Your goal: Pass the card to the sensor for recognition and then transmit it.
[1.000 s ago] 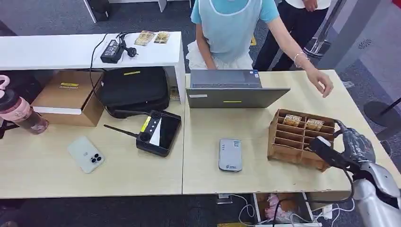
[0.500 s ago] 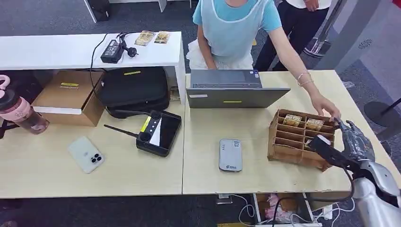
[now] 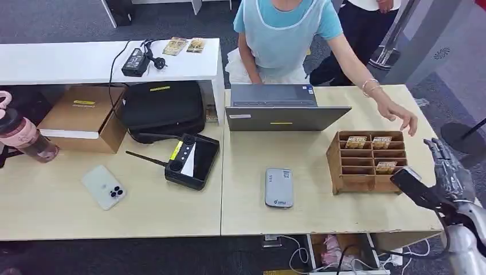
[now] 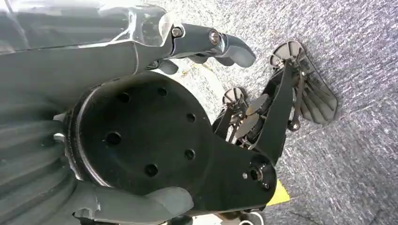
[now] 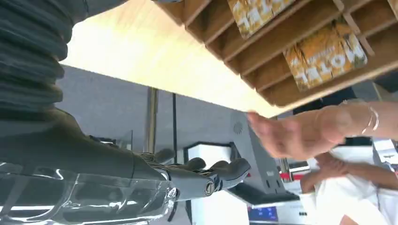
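A wooden card rack [image 3: 368, 162] stands on the right of the table, its slots facing me. It holds yellow-brown cards: two in the top row [image 3: 356, 141] and one lower right [image 3: 386, 167]. The right wrist view shows those cards [image 5: 324, 54] close up. The grey-white sensor [image 3: 279, 187] lies flat left of the rack. My right hand [image 3: 448, 173] hovers just right of the rack with fingers [image 5: 206, 174] spread and nothing in it. My left hand [image 4: 206, 42] hangs over the floor, fingers extended and holding nothing.
A person's hand [image 3: 401, 114] reaches over the table behind the rack. A laptop [image 3: 283, 109] sits at the back centre. A black controller [image 3: 192, 160], a phone [image 3: 103, 187], a black bag [image 3: 163, 109] and a cardboard box [image 3: 83, 117] lie to the left.
The person's hand reached the rack and drew back; the rack now stands squared toward me, with a card in a lower slot. My right hand has risen a little, beside the rack.
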Available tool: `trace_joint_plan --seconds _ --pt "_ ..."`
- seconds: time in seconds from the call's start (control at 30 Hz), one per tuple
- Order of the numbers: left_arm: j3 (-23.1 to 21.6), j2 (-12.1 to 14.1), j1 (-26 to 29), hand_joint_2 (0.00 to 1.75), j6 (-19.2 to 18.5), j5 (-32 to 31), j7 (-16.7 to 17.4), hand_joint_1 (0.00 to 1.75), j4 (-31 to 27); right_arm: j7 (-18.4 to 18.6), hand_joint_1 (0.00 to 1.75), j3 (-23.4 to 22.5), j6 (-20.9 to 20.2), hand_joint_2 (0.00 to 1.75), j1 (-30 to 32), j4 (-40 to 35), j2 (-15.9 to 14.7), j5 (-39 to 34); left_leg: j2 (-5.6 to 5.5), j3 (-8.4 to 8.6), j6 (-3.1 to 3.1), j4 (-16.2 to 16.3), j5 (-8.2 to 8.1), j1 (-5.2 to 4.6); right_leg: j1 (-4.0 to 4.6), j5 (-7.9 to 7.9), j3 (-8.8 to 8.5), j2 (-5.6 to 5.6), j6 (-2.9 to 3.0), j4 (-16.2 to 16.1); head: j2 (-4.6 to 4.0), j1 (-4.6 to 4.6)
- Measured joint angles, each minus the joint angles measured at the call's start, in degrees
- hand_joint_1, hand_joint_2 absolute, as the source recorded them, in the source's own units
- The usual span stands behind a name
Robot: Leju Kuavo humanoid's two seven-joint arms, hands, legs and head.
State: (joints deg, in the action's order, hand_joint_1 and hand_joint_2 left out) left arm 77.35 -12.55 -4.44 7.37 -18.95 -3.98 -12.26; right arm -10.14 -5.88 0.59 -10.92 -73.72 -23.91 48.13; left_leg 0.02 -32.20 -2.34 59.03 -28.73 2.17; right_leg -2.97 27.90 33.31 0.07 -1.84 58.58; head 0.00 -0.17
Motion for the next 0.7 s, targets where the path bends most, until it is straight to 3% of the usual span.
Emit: trace_joint_plan --seconds 0.7 --pt "0.0 -0.22 -0.02 1.75 -0.02 0.26 -0.15 0.0 0.0 -1.33 0.0 0.79 -0.31 1.75 -3.23 0.19 0.35 1.16 -0.02 -0.02 -0.03 0.0 0.03 0.0 0.0 -0.02 -0.03 -0.03 0.02 0.01 0.0 0.0"
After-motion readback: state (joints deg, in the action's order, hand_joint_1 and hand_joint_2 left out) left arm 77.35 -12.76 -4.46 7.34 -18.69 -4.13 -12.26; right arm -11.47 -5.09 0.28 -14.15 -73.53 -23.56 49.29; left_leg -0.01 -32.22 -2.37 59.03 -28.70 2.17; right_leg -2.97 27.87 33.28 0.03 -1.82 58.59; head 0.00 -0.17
